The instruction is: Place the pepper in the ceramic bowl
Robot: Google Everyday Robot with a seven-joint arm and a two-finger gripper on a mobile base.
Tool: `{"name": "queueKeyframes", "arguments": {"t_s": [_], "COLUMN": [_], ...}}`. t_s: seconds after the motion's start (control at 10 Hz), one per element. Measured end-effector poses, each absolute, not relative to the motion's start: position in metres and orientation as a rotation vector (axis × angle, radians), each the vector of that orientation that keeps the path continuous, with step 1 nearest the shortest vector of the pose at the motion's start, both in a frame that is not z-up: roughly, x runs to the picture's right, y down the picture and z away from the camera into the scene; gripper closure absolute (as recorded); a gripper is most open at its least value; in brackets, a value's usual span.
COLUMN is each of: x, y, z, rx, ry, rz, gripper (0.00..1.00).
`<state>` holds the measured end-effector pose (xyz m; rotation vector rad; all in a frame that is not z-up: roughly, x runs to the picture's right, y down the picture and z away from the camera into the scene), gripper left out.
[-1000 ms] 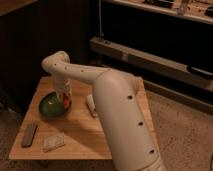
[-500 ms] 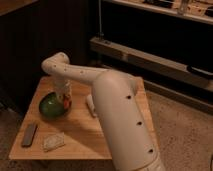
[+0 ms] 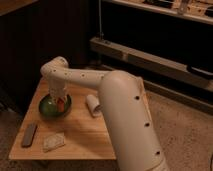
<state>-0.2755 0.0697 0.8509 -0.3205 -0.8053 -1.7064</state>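
Some motion since the earlier frames: arm has shifted a little to the left, hand (image 3: 59,102) still over the ceramic bowl (image 3: 48,110). Pepper (image 3: 60,105) hangs at the hand, inside the bowl's rim, apparently pinched; release looks like the next step. Counter (image 3: 85,135) has open room; grey bar (image 3: 29,135) and white-yellow cylinder (image 3: 93,105) sit well apart.

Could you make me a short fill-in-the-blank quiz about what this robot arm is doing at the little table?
1. The gripper hangs over the green ceramic ____.
2. The small red-orange thing at the gripper is a ____.
3. The grey flat bar lies at the table's front ____ corner as seen in the picture.

Missing words: bowl; pepper; left.
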Motion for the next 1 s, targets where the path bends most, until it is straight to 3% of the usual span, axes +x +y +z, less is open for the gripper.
{"name": "queueKeyframes", "arguments": {"t_s": [0.2,0.7,0.8,1.0], "x": [-0.278,-0.267,-0.276,-0.268], "y": [0.066,0.068,0.067,0.070], "z": [0.851,0.850,0.851,0.852], "rx": [-0.336,-0.336,-0.332,-0.347], "ry": [-0.793,-0.784,-0.785,-0.778], "rz": [-1.714,-1.707,-1.712,-1.719], "gripper": [0.73,0.19,0.13,0.16]}}
